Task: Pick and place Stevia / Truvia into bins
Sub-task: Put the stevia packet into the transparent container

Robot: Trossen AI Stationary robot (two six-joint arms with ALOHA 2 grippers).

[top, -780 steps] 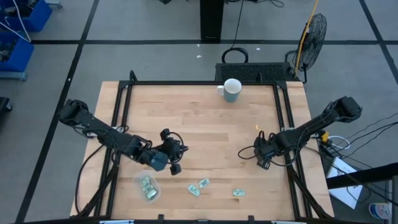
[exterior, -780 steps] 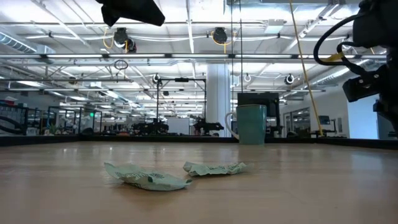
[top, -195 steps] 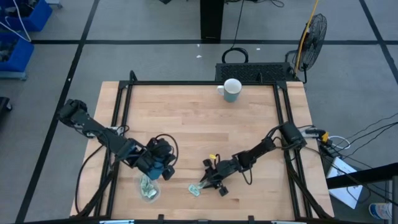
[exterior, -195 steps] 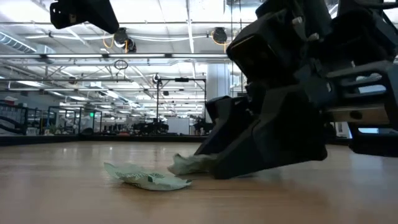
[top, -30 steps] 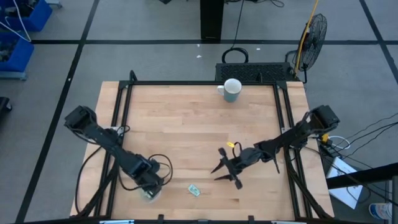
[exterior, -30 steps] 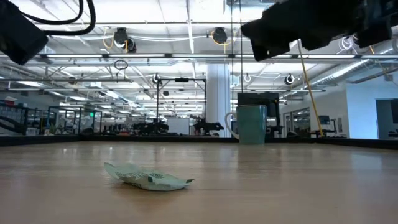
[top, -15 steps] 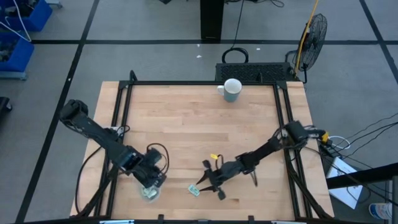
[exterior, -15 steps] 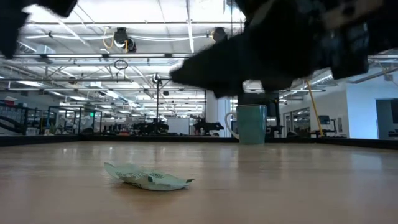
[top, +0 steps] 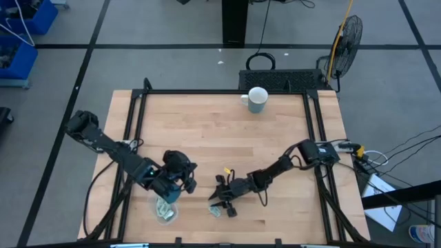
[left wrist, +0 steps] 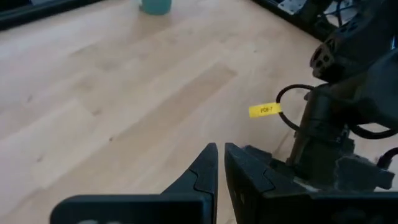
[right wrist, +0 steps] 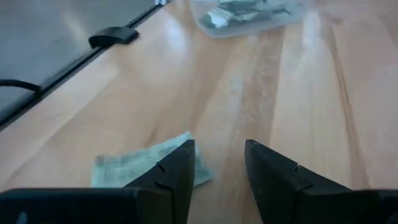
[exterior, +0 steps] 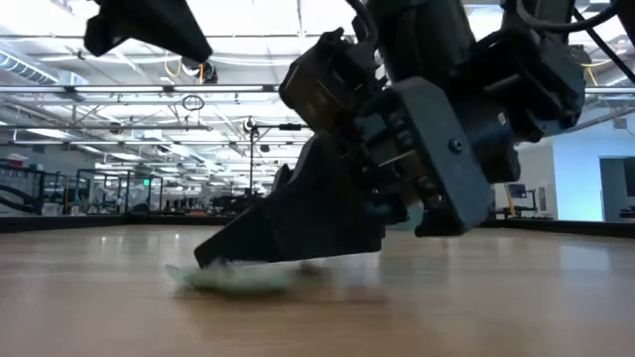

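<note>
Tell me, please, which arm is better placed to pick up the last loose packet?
The right: its open right gripper is at the packet, while the shut left gripper sits beyond the bin.

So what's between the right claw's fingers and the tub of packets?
Only bare wood, seen in the right wrist view, between the right gripper and the clear tub.

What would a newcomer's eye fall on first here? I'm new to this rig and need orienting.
Probably the right gripper, low at the table's near edge, its fingers part open beside a lone green Stevia packet on the wood. Next, the left gripper, fingers shut, high up beyond the clear bin that holds more packets. At the far edge stands a teal mug.
</note>
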